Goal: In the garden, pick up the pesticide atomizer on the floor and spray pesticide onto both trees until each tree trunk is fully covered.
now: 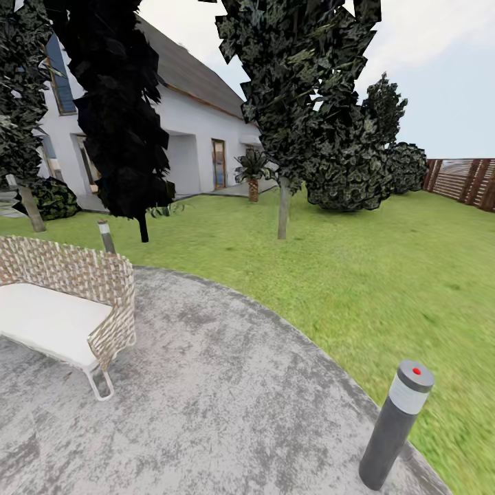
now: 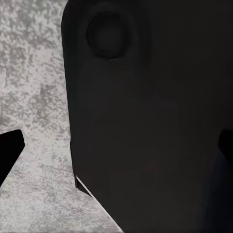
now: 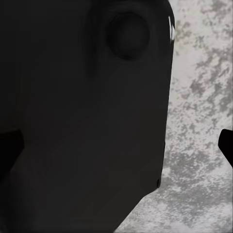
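Grey paving; pale-trunked tree far off.

Head view. Grey mottled paving fills the foreground, curving against the lawn from 10 to 5 o'clock. A wicker bench with a white cushion stands at 9 o'clock; a bollard with a red dot at 5 o'clock. A white house lies at 11 o'clock, a slatted fence at 2 o'clock, under pale sky.
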You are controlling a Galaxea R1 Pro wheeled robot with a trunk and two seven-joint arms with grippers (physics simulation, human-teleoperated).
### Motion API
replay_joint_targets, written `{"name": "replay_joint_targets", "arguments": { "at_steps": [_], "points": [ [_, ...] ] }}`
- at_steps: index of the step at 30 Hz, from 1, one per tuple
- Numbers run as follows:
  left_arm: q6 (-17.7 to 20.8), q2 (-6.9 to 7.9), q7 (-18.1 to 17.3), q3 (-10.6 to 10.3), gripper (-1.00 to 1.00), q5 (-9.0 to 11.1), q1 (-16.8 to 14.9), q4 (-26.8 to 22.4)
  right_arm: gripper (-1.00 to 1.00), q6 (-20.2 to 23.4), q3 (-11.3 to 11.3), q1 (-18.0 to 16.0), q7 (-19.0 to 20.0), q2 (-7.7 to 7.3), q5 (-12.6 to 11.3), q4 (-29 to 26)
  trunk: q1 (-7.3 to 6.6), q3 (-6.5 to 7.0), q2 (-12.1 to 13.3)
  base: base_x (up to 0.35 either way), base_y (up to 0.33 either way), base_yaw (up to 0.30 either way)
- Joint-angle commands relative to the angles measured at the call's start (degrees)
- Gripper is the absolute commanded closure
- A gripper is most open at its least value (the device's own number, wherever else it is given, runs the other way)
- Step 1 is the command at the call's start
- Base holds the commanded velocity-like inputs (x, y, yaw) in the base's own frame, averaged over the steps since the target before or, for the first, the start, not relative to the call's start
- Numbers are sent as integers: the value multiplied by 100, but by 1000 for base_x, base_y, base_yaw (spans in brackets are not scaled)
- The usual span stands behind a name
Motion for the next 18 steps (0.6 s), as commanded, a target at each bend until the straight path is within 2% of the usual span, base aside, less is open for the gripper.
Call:
{"name": "replay_joint_targets", "arguments": {
  "at_steps": [1, 5, 18],
  "points": [
    [-9, -14, 4, -13, -100, 12, 8, 2, -100, -2, 12, -9, -20, 32, 22, -33, 2, 1, 2, 0, 0, 0],
    [-9, -11, 6, -13, -100, 15, 8, -8, -100, 0, 14, -9, -21, 141, 22, -141, 2, 1, 2, 0, 0, 0],
    [-104, 8, 70, -7, -100, 67, -21, -154, -100, -60, 9, -9, -19, 84, 20, -240, 2, 1, 2, 0, 0, 0]
  ]
}}
